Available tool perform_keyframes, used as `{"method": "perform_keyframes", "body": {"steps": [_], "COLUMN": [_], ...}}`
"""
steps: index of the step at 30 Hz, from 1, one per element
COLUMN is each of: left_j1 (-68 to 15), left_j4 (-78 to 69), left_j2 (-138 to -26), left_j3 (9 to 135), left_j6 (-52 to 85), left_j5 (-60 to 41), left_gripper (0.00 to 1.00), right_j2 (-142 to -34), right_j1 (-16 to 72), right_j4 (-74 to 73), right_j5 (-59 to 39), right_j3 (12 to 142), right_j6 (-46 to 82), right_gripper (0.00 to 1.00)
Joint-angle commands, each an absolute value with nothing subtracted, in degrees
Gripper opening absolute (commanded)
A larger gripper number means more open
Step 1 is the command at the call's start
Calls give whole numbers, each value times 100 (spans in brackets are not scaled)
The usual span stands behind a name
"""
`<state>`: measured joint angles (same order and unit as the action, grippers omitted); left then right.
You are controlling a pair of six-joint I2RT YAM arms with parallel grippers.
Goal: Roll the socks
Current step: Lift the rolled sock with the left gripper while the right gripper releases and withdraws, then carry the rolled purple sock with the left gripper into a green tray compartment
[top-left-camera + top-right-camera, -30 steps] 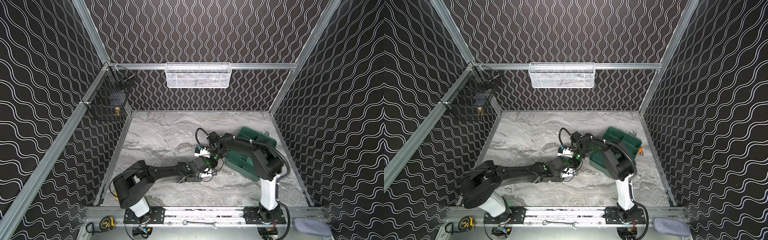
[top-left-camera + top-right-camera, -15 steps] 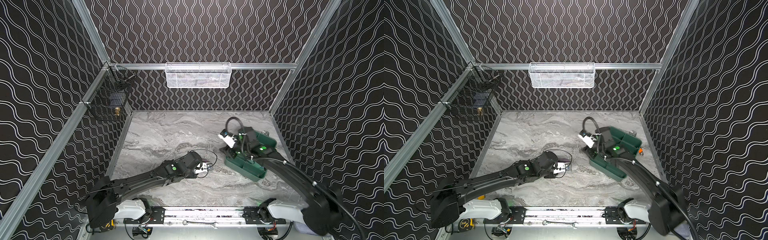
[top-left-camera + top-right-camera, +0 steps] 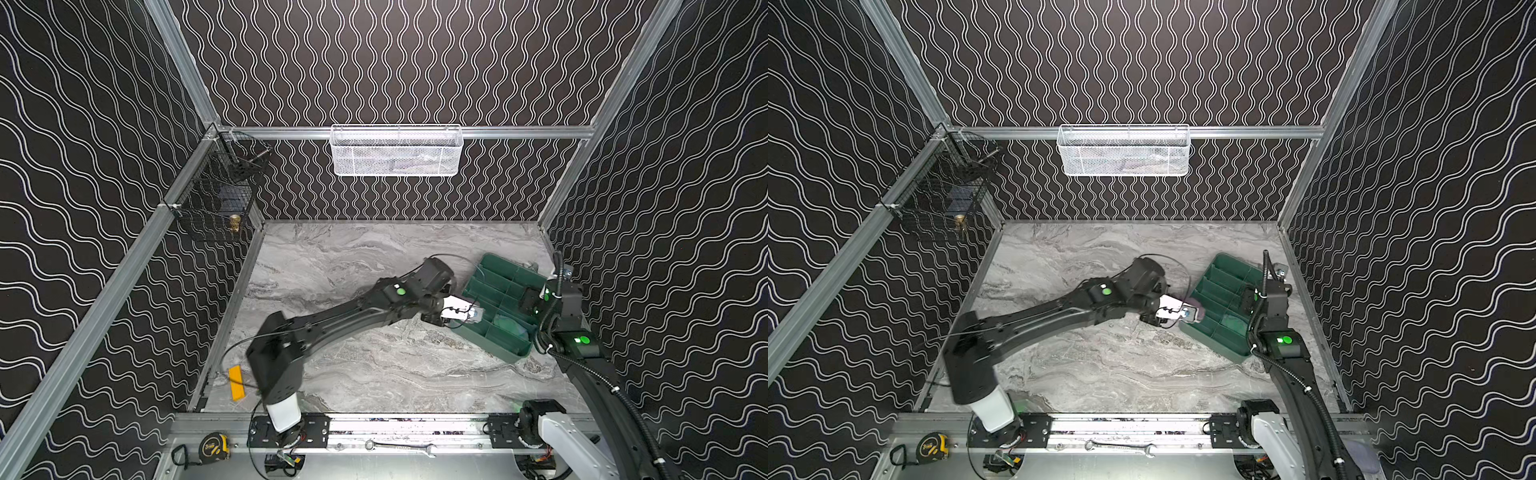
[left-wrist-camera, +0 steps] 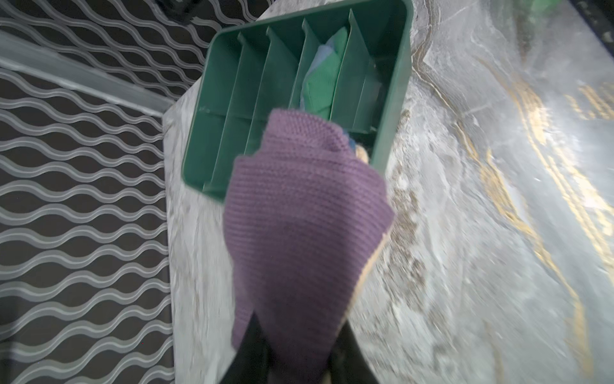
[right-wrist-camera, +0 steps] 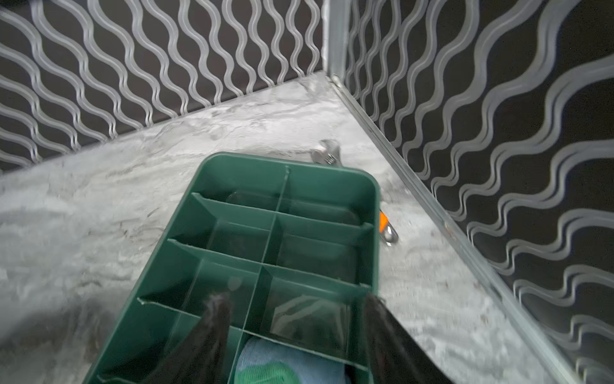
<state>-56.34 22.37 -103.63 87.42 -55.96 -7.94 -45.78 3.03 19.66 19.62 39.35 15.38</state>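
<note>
My left gripper is shut on a rolled purple sock with a peach edge. It holds the roll over the near edge of a green divided tray. In both top views that gripper reaches from the left to the tray's left rim, and the purple sock shows at its tip. A blue sock with a green patch lies in one tray compartment. My right gripper hangs open over the tray, above that blue sock, holding nothing. It stands at the tray's right side.
A metal wrench with an orange grip lies on the marble floor behind the tray, near the right wall. A white mesh basket hangs on the back wall and a black wire basket on the left. A yellow strip lies front left.
My left arm has swung right from the middle of the table to the tray, carrying the purple sock. My right gripper has opened and drawn back to the tray's right side.
</note>
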Motion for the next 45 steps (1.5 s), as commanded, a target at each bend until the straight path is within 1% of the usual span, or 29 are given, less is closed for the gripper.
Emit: {"method": "perform_keyframes", "body": {"steps": [1,4,6,15,20,24,31,35,41,45], "left_j1": [-5581,-5571,-5555,-5537,-5529,-5503,-5210,-5052,-4755,-4707], "left_j4": [1947,1783,1362,600,770,1070,2068,2899,2863,3415], "left_j2": [-11026,-11653,-11971,-12811,-13056,-13172,-13296,-13314,-12553,-12288], "left_j3": [9228,9689,9797,10283,10688,10523,10376,10550,9749,9656], "left_j6": [-6038,-6060,-5978,-5906,-5997,-6382,-6474,-6410,-6146,-6148], "left_j5": [-1241,-1365,-1367,-1267,-1370,-1227,-1251,-1015,-855,-529], "left_gripper": [0,0,0,0,0,0,0,0,0,0], "right_j2": [-4303,-4066,-3967,-3790,-3856,-3794,-3737,-3668,-3665,-3700], "right_j1": [264,254,255,255,254,255,255,255,255,255], "right_j4": [2030,2278,2439,2641,2547,2519,2637,2610,2537,2448], "right_j5": [2192,2214,2116,1863,1895,2035,2107,2039,1770,1568], "right_j3": [3954,3981,3971,3948,3869,3901,4048,3952,3782,3733], "right_j6": [2603,2772,2719,2288,2173,2043,1768,1766,1862,1957], "right_gripper": [65,64,64,64,65,66,68,68,68,68]}}
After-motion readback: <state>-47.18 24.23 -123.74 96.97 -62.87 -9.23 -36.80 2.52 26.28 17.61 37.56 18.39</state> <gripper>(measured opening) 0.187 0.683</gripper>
